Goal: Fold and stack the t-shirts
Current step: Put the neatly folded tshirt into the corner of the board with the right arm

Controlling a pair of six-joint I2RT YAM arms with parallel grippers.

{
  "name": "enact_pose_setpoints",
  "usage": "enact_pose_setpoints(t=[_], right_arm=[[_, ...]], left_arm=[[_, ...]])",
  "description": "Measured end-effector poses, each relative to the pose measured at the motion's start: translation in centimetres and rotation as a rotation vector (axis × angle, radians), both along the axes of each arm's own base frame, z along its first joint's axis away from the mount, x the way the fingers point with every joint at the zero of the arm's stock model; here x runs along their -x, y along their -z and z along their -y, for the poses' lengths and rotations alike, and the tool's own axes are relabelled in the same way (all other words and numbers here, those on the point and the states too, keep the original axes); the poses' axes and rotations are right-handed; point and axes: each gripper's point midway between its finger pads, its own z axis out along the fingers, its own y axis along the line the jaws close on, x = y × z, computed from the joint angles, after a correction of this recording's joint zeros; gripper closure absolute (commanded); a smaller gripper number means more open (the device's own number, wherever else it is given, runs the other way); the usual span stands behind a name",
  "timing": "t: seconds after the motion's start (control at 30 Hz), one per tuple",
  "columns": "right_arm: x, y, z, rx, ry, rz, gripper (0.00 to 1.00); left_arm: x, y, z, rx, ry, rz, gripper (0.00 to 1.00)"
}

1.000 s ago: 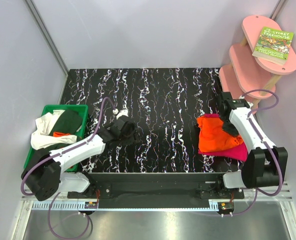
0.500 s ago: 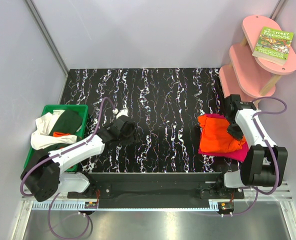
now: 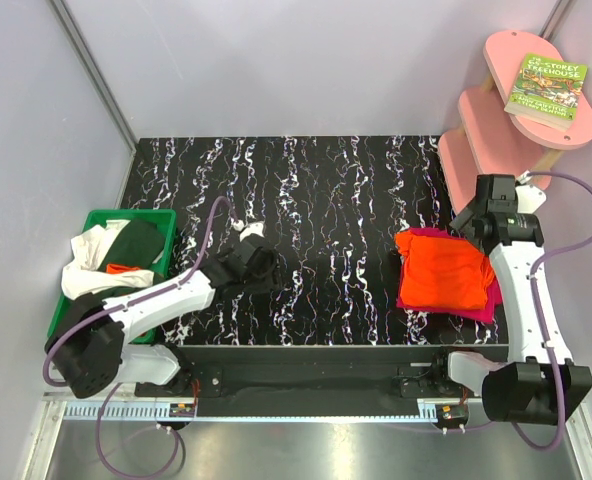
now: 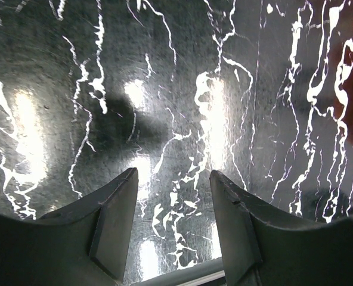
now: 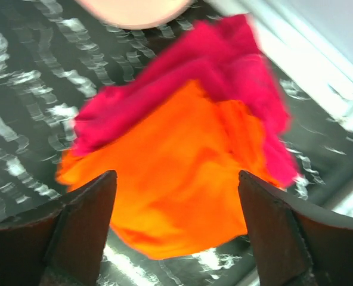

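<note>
A folded bright orange t-shirt (image 3: pixel 444 272) lies on top of a magenta-pink t-shirt (image 3: pixel 425 236) at the table's right side. The right wrist view shows the same orange shirt (image 5: pixel 176 196) over the pink one (image 5: pixel 182 77), blurred. My right gripper (image 3: pixel 469 224) hovers above the stack's far right corner, open and empty (image 5: pixel 176 176). My left gripper (image 3: pixel 273 274) hangs low over the bare marble table left of centre, open with nothing between its fingers (image 4: pixel 173 179). White (image 3: pixel 89 277), dark green (image 3: pixel 136 243) and orange (image 3: pixel 124 268) shirts sit crumpled in the bin.
The green plastic bin (image 3: pixel 152 214) stands at the table's left edge. A pink tiered shelf (image 3: pixel 496 135) with a book (image 3: pixel 546 88) on it stands at the back right, close behind my right arm. Grey walls enclose the table.
My right gripper has opened, let go of the orange shirt and lifted back toward the shelf. The orange shirt now lies flatter on the pink one. The left arm has barely shifted.
</note>
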Motion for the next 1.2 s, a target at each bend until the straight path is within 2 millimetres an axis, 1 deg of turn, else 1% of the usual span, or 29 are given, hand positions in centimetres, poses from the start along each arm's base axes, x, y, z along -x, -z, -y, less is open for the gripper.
enact_pose_setpoints(t=[0.03,0.07,0.1,0.13,0.17,0.2,0.27,0.37,0.43,0.6,0.7,0.8,0.87,0.93,1.0,1.1,1.2], right_arm=[[-0.6,-0.3,-0.4,-0.015,-0.026,0.025,0.21],[-1.1,-0.5,-0.9,-0.036,-0.054,0.041,0.43],[-1.4,-0.5,-1.5,-0.059,-0.079,0.054,0.55],[-1.8,-0.4,-2.1,-0.085,-0.108,0.067,0.63],[-2.2,-0.2,-2.9,-0.122,-0.132,0.089,0.77],[-2.4,0.1,-3.4,-0.143,-0.153,0.097,0.81],[-2.5,1.5,-4.5,-0.197,-0.183,0.094,0.87],[-1.9,4.3,-5.4,-0.254,-0.186,0.056,0.87],[-1.0,6.4,-5.5,-0.277,-0.149,0.018,0.86],[0.1,8.6,-4.9,-0.279,-0.050,-0.026,0.79],[0.3,10.0,-4.1,-0.259,0.019,-0.085,0.77],[1.0,11.7,-3.3,-0.238,0.088,-0.161,0.76],[1.4,11.9,-2.9,-0.231,0.123,-0.171,0.75],[1.7,11.7,-2.4,-0.227,0.157,-0.164,0.73],[2.1,11.7,-1.5,-0.229,0.197,-0.162,0.72],[2.8,11.8,0.2,-0.244,0.271,-0.163,0.74],[3.2,12.0,1.0,-0.248,0.301,-0.168,0.75]], left_arm=[[0.1,0.0,0.1,-0.001,0.004,-0.001,0.44],[0.2,0.1,0.2,-0.002,0.008,-0.003,0.44],[0.2,0.1,0.4,-0.003,0.013,-0.003,0.45],[0.3,0.1,0.5,-0.002,0.015,-0.005,0.45],[0.3,0.1,0.7,-0.002,0.017,-0.006,0.45],[0.3,0.0,0.8,-0.002,0.019,-0.007,0.45],[0.3,0.0,1.0,-0.002,0.023,-0.008,0.45],[0.3,-0.4,1.5,-0.005,0.032,-0.011,0.45],[0.2,-0.7,1.7,-0.006,0.037,-0.010,0.46],[0.1,-1.4,2.2,-0.033,0.057,-0.021,0.46],[0.2,-1.7,2.4,-0.050,0.072,-0.025,0.46],[0.5,-1.6,2.3,-0.067,0.081,-0.033,0.46],[0.6,-1.6,2.2,-0.081,0.085,-0.039,0.46],[0.6,-1.6,2.0,-0.093,0.088,-0.041,0.46],[0.6,-1.5,1.9,-0.100,0.090,-0.040,0.46],[0.6,-1.5,1.7,-0.110,0.090,-0.039,0.46],[0.6,-1.5,1.7,-0.114,0.091,-0.035,0.46]])
